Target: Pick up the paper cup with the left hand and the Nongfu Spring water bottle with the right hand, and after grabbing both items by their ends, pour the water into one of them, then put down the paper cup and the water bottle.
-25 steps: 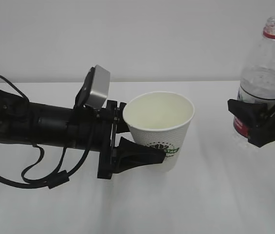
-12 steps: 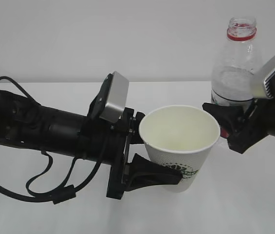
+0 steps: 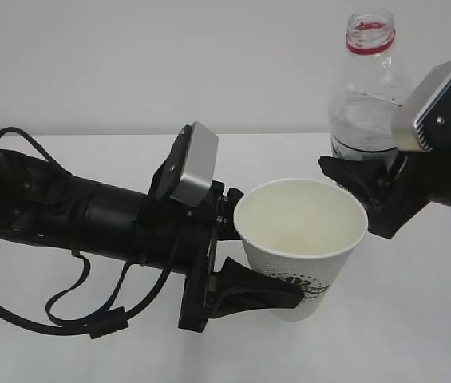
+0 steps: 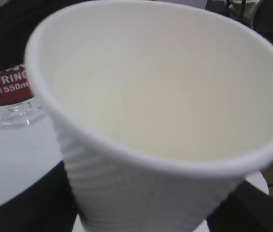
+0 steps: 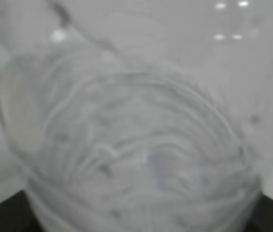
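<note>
Jaws of the left hand point(image 3: 237, 259) clamped on the paper cup point(image 3: 301, 243) held above the table point(image 3: 417, 319), right hand point(image 3: 369, 191) gripping the uncapped water bottle point(image 3: 365, 100) upright just behind the cup's right rim

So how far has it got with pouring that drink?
Done: the left gripper holds the paper cup, the right gripper holds the water bottle, both off the table. In hand: the uncapped bottle stands upright just behind the cup. Left: the cup looks empty, so pouring and setting both down remain.
</note>
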`<move>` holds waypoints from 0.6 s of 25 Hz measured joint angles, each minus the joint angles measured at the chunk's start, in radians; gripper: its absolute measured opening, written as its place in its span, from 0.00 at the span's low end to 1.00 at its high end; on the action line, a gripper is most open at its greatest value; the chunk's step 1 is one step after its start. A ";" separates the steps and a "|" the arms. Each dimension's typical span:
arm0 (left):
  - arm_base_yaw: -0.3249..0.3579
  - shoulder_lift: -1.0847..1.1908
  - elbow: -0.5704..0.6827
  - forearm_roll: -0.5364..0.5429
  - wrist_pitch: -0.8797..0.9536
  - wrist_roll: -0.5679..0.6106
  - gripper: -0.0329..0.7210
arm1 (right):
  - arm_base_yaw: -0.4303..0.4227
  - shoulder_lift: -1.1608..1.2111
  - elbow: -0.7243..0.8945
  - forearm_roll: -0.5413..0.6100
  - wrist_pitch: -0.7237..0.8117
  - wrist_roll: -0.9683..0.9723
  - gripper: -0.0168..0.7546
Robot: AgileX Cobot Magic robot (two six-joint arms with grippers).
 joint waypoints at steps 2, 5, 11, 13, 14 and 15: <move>0.000 0.000 0.000 0.000 0.000 0.000 0.74 | 0.000 0.000 -0.008 -0.023 0.008 0.000 0.67; 0.000 0.000 0.000 0.000 -0.004 0.000 0.74 | 0.000 0.000 -0.022 -0.048 0.015 -0.012 0.67; 0.000 0.000 0.000 -0.002 -0.008 0.000 0.74 | 0.000 0.000 -0.029 -0.071 0.020 -0.072 0.67; 0.000 0.000 0.000 -0.008 -0.006 0.000 0.74 | 0.000 0.000 -0.029 -0.071 0.021 -0.096 0.67; 0.000 0.000 0.000 -0.014 -0.006 0.000 0.74 | 0.000 0.000 -0.029 -0.072 0.021 -0.109 0.67; 0.000 0.000 0.000 -0.020 -0.004 0.000 0.74 | 0.000 0.000 -0.029 -0.072 0.021 -0.118 0.67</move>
